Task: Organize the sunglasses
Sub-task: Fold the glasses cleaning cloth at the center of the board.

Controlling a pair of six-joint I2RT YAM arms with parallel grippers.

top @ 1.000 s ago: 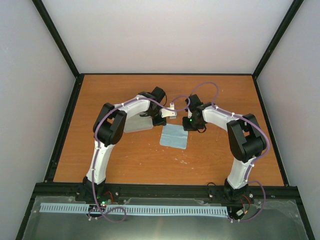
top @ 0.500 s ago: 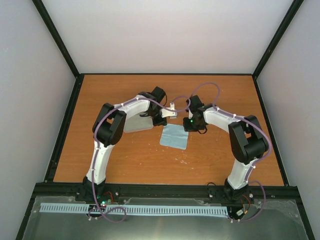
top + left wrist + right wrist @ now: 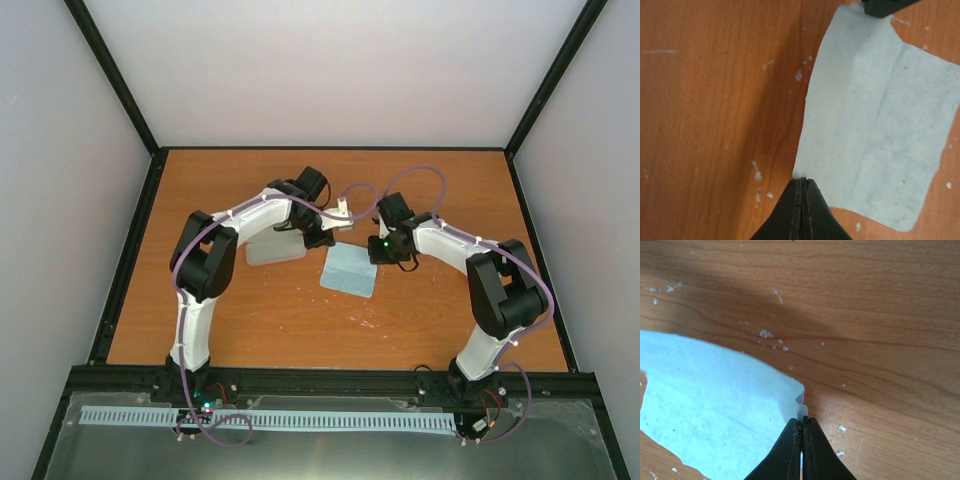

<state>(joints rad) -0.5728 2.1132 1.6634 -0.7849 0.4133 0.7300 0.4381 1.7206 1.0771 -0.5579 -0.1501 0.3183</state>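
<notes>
The light blue square cloth (image 3: 349,270) lies on the wooden table between my two arms. My left gripper (image 3: 328,238) is shut on its far left corner, with the jaws pressed together on the cloth's edge (image 3: 801,176). My right gripper (image 3: 384,250) is shut on the far right corner (image 3: 801,412). The cloth fills the right of the left wrist view (image 3: 880,125) and the lower left of the right wrist view (image 3: 715,410). The right gripper's tip shows at the top of the left wrist view (image 3: 885,6). The sunglasses are not visible in any view.
A pale oblong case (image 3: 273,250) lies on the table just left of the cloth, partly under my left forearm. Black frame rails (image 3: 130,250) border the table, with grey walls behind. White specks dot the wood (image 3: 765,333).
My left arm's elbow has swung left and its wrist has shifted back, uncovering more of the case. My right arm has shifted slightly right. The cloth's near edge stays in place, but its far edge has been lifted.
</notes>
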